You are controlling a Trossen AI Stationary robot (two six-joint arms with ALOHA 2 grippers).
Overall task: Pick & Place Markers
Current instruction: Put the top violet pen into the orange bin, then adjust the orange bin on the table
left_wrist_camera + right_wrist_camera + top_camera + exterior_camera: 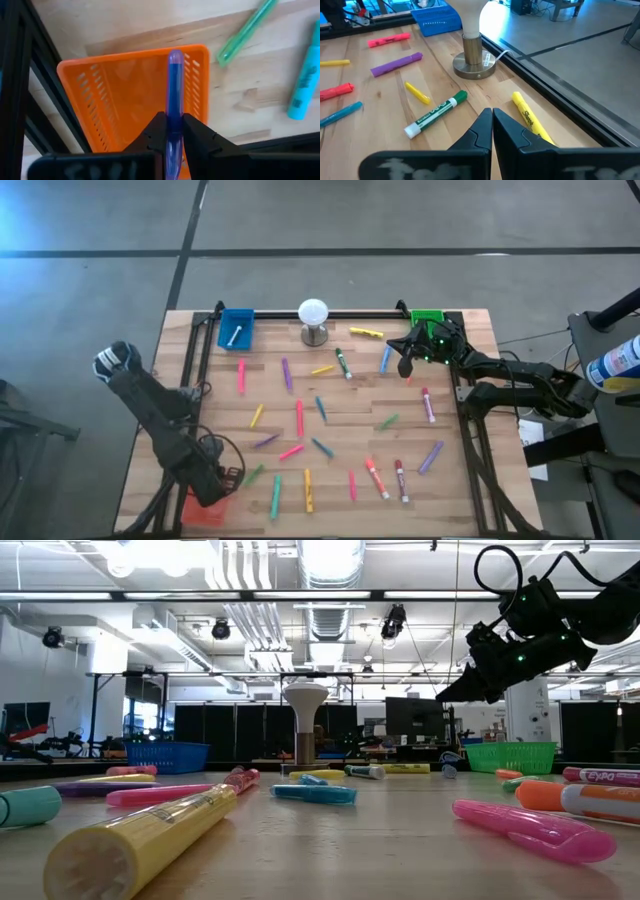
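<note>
Left wrist view: left gripper (170,132) clamped on blue marker (174,95), slotted orange plastic tray (100,95) directly beneath; right gripper (492,125) closed, empty.

Bright ceiling strip lights (330,595) glare overhead; the nearest yellow marker (140,835) blurs, shadows stay soft.
</note>
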